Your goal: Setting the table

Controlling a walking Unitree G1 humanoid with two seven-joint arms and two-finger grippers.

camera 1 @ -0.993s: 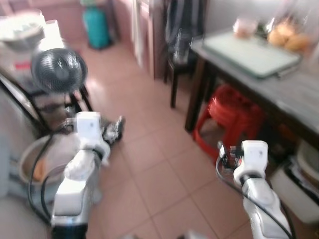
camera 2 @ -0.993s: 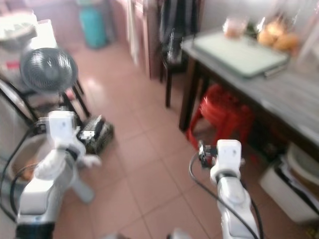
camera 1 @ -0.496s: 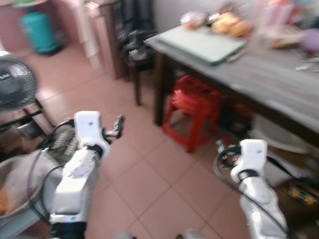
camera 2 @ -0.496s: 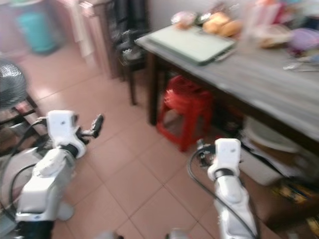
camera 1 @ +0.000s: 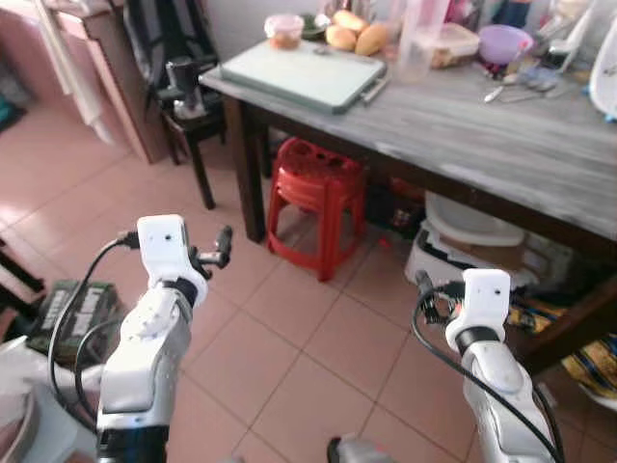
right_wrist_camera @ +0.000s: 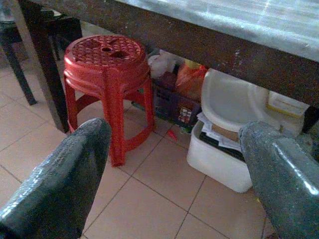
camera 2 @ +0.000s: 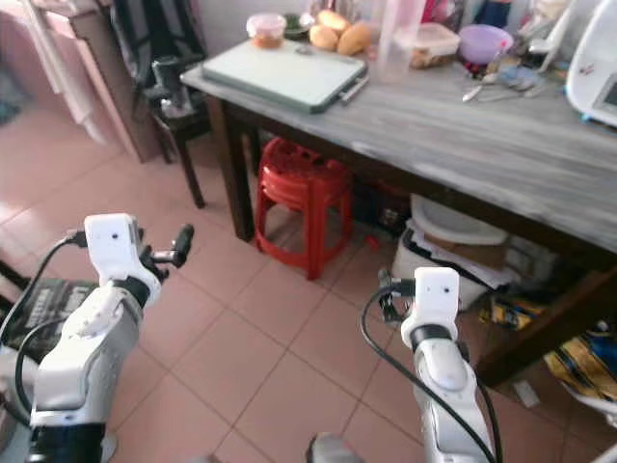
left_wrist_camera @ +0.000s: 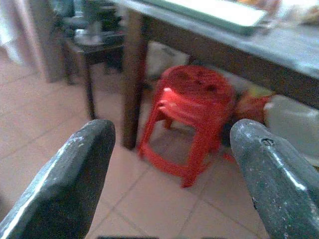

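Floor: tiled (camera 1: 318, 338), with a red stool (camera 1: 318, 188) tucked under the table.
Table: grey top (camera 2: 463, 130); a tray (camera 2: 284, 69) lies at its far corner.
Left gripper (left_wrist_camera: 172, 169): fingers spread, nothing held.
Right gripper (right_wrist_camera: 174, 164): fingers spread, nothing held.

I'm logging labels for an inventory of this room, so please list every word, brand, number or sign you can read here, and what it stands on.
None can be read.
White appliance at the table's far end: a screen panel, nothing legible on it.
Lidded tub by the cutting board: any label is too small to read.
Packets in the crate under the table: print is too blurred to read.
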